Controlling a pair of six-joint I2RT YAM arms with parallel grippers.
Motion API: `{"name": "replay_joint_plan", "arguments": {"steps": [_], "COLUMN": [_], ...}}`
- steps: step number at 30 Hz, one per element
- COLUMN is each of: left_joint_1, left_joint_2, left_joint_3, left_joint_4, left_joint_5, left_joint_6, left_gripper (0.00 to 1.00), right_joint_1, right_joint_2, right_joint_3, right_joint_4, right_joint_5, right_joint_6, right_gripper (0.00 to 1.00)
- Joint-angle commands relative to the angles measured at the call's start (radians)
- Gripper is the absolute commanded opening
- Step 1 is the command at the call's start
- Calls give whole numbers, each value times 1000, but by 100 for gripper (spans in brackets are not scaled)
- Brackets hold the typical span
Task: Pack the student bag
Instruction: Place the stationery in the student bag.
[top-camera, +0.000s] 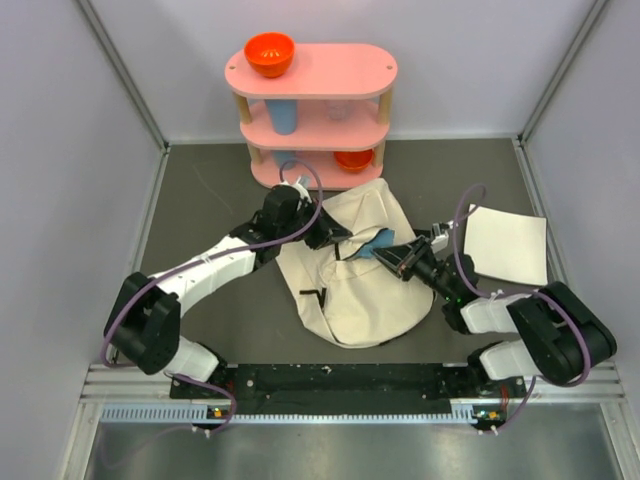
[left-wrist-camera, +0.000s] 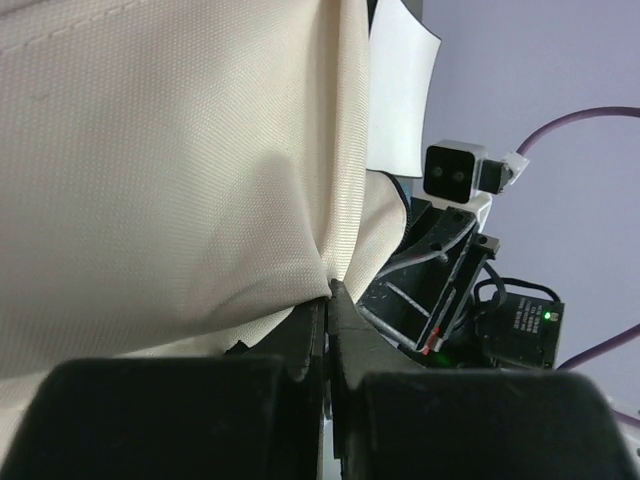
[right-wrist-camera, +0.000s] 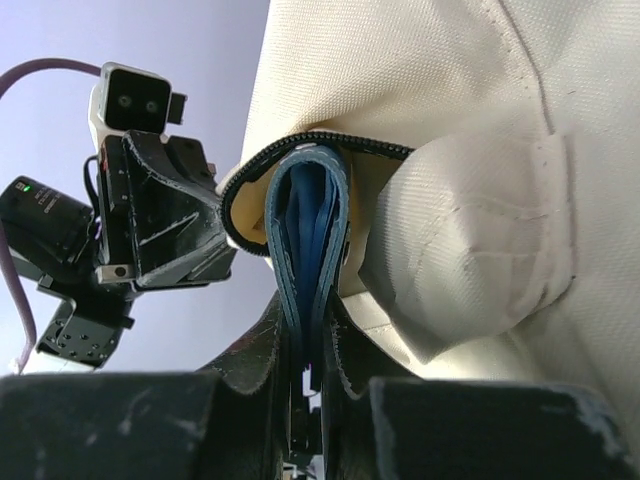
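From above, one cream soft canvas backpack (top-camera: 360, 295) lies slumped in the middle of the dark table, and everything else is placed around it. Behind the backpack stands one pink three-tier wooden shelf (top-camera: 312, 72). It carries two orange bowls, one on the top tier (top-camera: 269, 53) and one on the bottom tier (top-camera: 352, 159), plus one blue cup (top-camera: 283, 115) on the middle tier. To the right of the backpack, clear of it, lies one flat white sheet (top-camera: 505, 243). Two arms reach in. The left gripper (top-camera: 335, 235) meets the edge of the backpack's opening. The right gripper (top-camera: 398, 255) comes from the right with one blue flat item (top-camera: 375, 243) at the mouth of the backpack.

Seen from the left wrist, the two black jaws are pressed together on a pinched fold of the backpack's cream fabric, which fills the left of the view. Past the fabric show the white sheet and the other arm's small white camera (left-wrist-camera: 455, 170).

Seen from the right wrist, the jaws are clamped on the blue flat item. It is bent double, and its rounded fold is pushed into the backpack's opening, just under the black zipper edge (right-wrist-camera: 340, 145). One padded cream strap (right-wrist-camera: 470, 250) bulges just to the right of the opening. To the left of the backpack the left arm's black gripper body and one white camera (right-wrist-camera: 135, 100) are visible against the pale wall.
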Motion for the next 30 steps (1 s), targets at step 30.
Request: {"name": "replay_joint_plan", "arguments": {"steps": [30], "left_joint_1": [134], "left_joint_2": [81], "left_joint_3": [45], "left_joint_4": [167], "left_joint_5": [557], "left_joint_6": [155], "left_gripper": [0], "right_joint_1": [153], "right_joint_2": [307], "right_joint_3": [318], "right_joint_4": [237], "right_joint_5": [71], "right_joint_6": [-123], "right_gripper": [0]}}
